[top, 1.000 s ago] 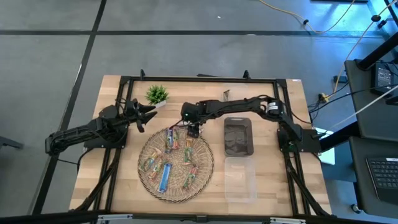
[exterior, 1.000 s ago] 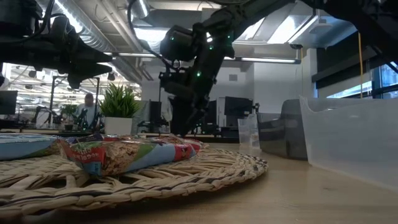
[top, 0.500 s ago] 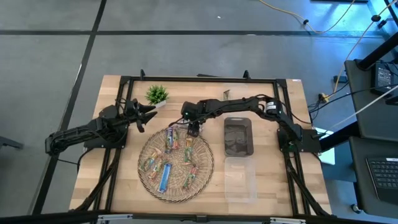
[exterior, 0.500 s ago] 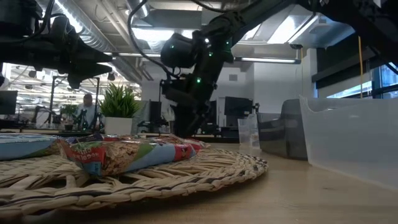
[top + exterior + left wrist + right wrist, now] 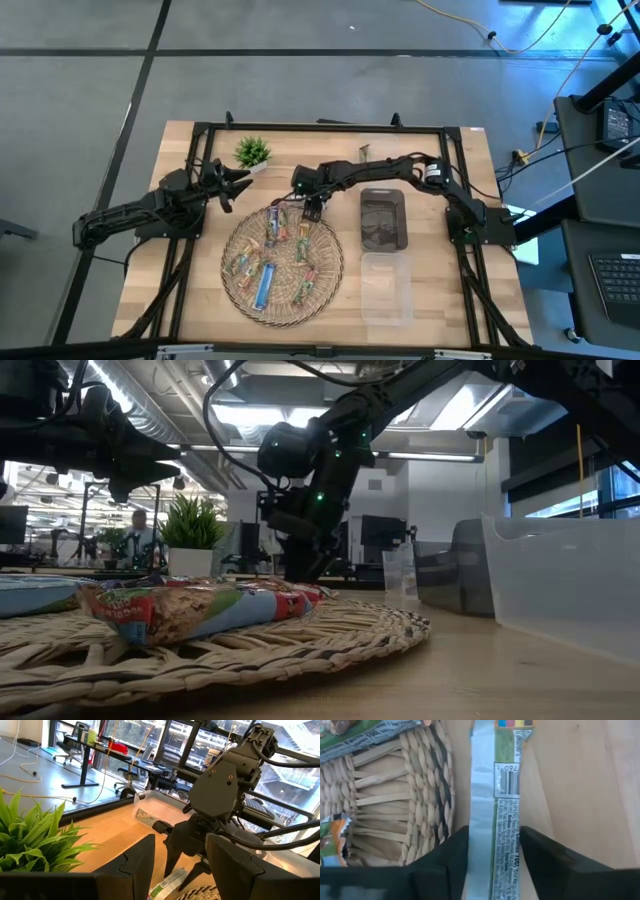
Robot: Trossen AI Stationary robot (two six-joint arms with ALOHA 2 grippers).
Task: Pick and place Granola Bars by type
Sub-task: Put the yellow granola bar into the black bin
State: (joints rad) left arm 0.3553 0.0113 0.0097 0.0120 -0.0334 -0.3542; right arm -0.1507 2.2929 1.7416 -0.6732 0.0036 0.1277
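Observation:
Several Granola Bars (image 5: 272,250) lie in a round woven basket (image 5: 335,262), among them a bright blue one (image 5: 264,284). One green and silver bar (image 5: 495,795) lies barcode side up on the wood, just outside the basket's far right rim (image 5: 440,780). My right gripper (image 5: 309,210) stands over it, pointing steeply down, shut on it. The same bar (image 5: 170,881) shows under that gripper in the left wrist view. My left gripper (image 5: 236,186) hovers open and level at the table's left, near the plant. My right gripper pinches the green and silver bar by its two long edges (image 5: 476,847), one finger (image 5: 440,870) on each side, across the bar's width. The fingers come from above, slanting steeply down. The bar lies flat on the table beside the basket rim.
A potted plant (image 5: 252,152) stands at the far left. To the right of the basket are a dark container (image 5: 383,218) and, nearer, a clear one (image 5: 386,288). A black frame (image 5: 320,128) runs round the table. A person (image 5: 145,535) shows far off in the room.
My right gripper has sunk a little toward the table at the basket's far right rim, and its fingers have drawn together onto the bar. A bar in the basket's near part has shifted slightly in the low view.

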